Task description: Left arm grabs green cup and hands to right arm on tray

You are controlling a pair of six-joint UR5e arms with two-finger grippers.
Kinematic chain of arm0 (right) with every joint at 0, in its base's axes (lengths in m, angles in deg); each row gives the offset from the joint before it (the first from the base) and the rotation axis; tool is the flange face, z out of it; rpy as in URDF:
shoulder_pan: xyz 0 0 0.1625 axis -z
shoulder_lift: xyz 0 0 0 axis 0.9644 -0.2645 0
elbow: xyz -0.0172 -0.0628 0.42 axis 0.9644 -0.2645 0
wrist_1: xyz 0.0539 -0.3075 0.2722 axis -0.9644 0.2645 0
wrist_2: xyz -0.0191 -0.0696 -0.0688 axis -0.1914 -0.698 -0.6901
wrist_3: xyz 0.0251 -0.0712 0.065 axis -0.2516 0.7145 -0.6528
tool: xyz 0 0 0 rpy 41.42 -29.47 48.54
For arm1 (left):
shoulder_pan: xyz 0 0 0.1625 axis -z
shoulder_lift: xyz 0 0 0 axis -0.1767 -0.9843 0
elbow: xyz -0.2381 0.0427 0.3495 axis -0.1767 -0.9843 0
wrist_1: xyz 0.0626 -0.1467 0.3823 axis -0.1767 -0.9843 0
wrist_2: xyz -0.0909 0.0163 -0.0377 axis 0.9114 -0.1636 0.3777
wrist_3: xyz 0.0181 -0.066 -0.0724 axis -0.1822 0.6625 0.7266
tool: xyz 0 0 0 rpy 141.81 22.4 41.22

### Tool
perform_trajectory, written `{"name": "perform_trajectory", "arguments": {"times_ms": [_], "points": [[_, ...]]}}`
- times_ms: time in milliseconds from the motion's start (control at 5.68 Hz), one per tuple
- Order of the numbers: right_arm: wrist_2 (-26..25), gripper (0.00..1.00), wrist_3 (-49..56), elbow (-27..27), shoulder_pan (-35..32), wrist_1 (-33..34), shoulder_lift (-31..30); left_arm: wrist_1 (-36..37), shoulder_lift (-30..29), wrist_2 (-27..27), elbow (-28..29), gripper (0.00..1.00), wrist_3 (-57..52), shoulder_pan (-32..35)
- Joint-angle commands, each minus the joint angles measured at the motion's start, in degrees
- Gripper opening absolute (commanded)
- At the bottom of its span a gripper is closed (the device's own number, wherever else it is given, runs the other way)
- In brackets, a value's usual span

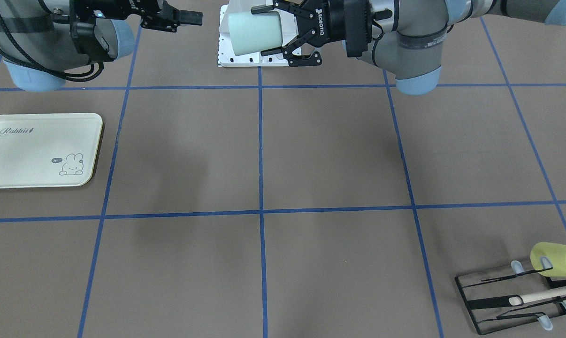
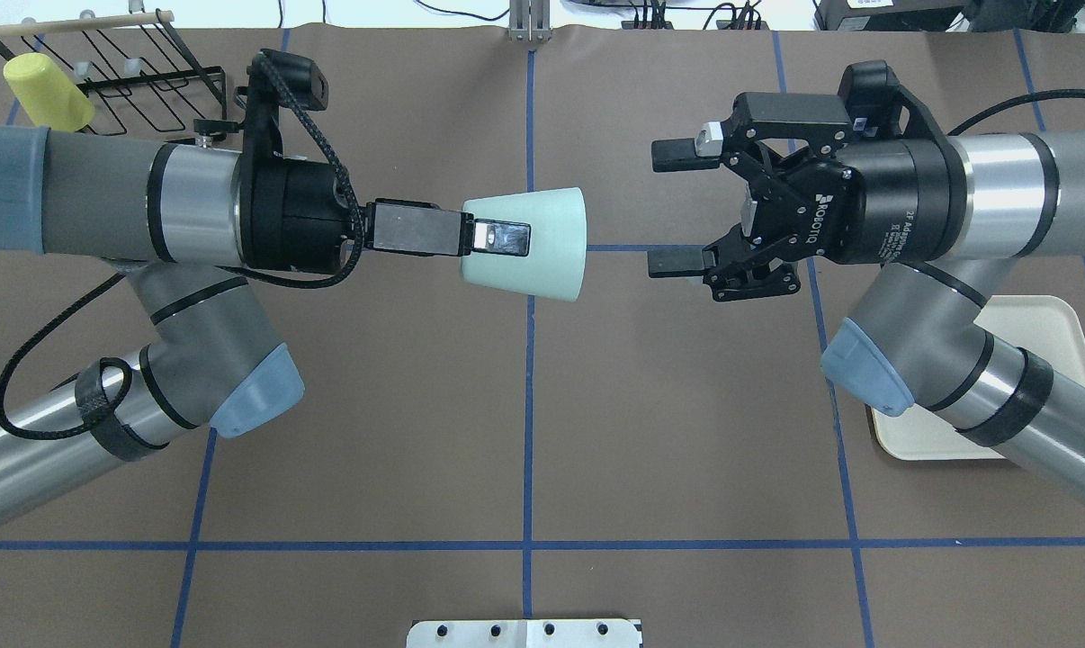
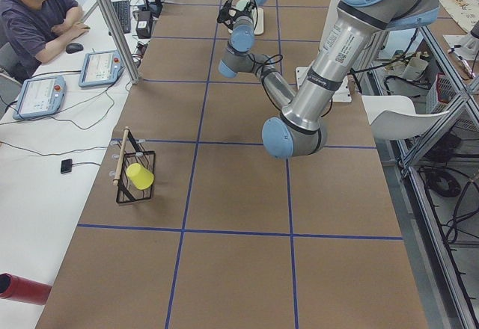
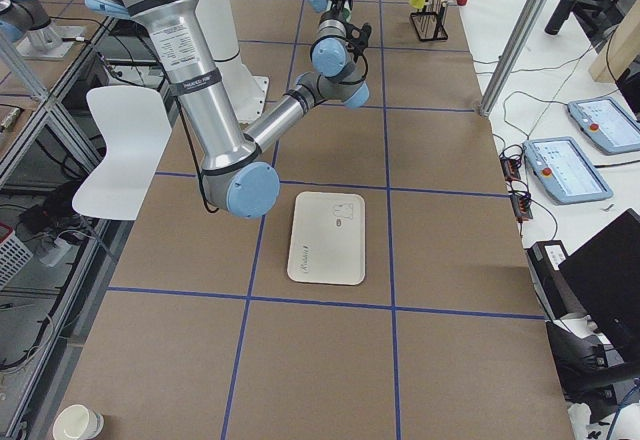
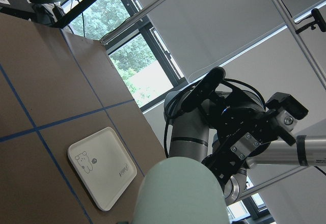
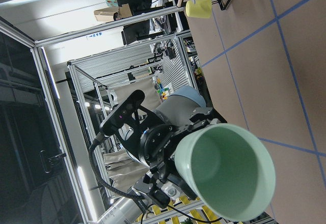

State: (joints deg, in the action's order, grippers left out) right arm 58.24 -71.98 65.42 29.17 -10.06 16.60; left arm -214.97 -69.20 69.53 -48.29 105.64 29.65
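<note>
My left gripper [image 2: 506, 236] is shut on the pale mint-green cup [image 2: 542, 261] and holds it on its side high above the table. The cup's mouth faces my right gripper. In the front-facing view one left finger lies above and one below the cup [image 1: 250, 33]. My right gripper [image 2: 673, 209] is open and empty, level with the cup's mouth and a short gap away. The right wrist view looks into the cup [image 6: 229, 173]. The left wrist view shows its base [image 5: 181, 193]. The cream "Rabbit" tray [image 1: 29, 159] lies empty on the table, partly under my right arm [image 2: 1037, 324].
A black wire rack [image 1: 508, 300] with a yellow-green cup [image 1: 557, 259] and a wooden rod stands at the far corner on my left side [image 2: 138, 63]. A white base plate [image 2: 524, 633] sits at the table's near edge. A person sits at a side desk.
</note>
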Motion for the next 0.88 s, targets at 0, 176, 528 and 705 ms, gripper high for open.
{"name": "perform_trajectory", "arguments": {"times_ms": [0, 176, 528, 705], "points": [[-1.4, 1.0, 1.2, 0.4, 0.3, 2.3, 0.6, 0.1, -0.4, 0.0, -0.5, 0.04, 0.8, -1.1], [-1.8, 1.0, 1.2, 0.4, 0.5, 2.3, 0.8, -0.2, -0.9, 0.0, -0.5, 0.03, 4.4, -1.1], [-1.9, 0.99, 1.2, 2.7, 1.4, 6.8, 1.2, -0.7, -1.3, -0.2, -0.4, 0.03, 4.4, -3.5], [-2.0, 0.99, 1.3, 3.8, 1.6, 8.9, 1.2, -0.8, -1.5, -0.1, -0.4, 0.03, 4.6, -3.6]]}}
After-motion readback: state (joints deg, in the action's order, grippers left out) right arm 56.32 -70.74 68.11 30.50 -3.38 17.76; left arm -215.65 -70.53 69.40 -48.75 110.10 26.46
